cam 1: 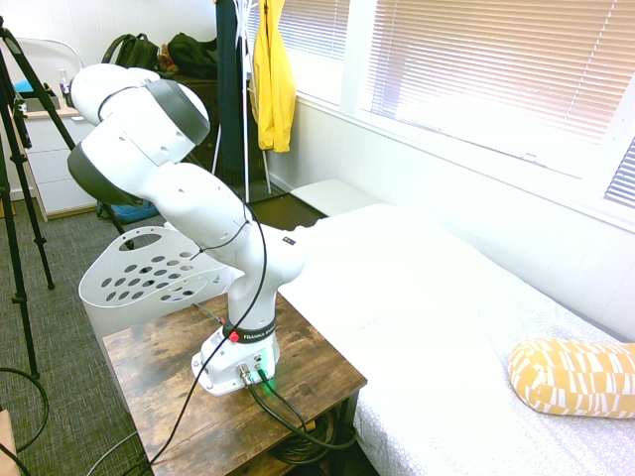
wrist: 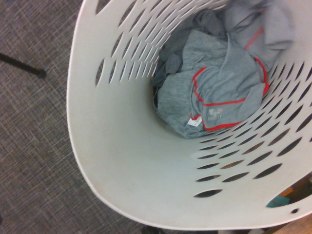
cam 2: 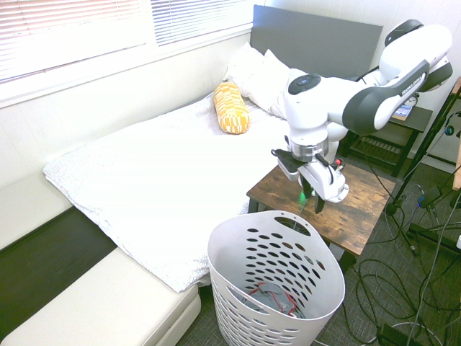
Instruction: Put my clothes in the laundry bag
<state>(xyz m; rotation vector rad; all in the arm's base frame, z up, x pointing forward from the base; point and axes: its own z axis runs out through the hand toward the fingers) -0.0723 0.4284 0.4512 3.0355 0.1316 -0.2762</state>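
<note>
The clothes (wrist: 214,87), grey fabric with red trim and a small white tag, lie crumpled at the bottom of the laundry bag (wrist: 122,161). Through the holes of the white laundry bag (cam 2: 216,249) the grey and red clothes (cam 2: 272,297) show faintly. My gripper (cam 2: 311,203) hangs high above the bag's opening, pointing down. Its fingers stand apart with nothing between them. In the first exterior view the laundry bag (cam 1: 109,283) stands on the carpet behind the arm, which hides the gripper.
A wooden side table (cam 2: 360,209) bears the arm right beside the basket. The bed (cam 2: 166,173) with a yellow patterned pillow (cam 2: 230,108) lies alongside. A yellow jacket (cam 1: 273,79) hangs by the window. A white bench cushion (cam 2: 101,303) sits at the bed's foot.
</note>
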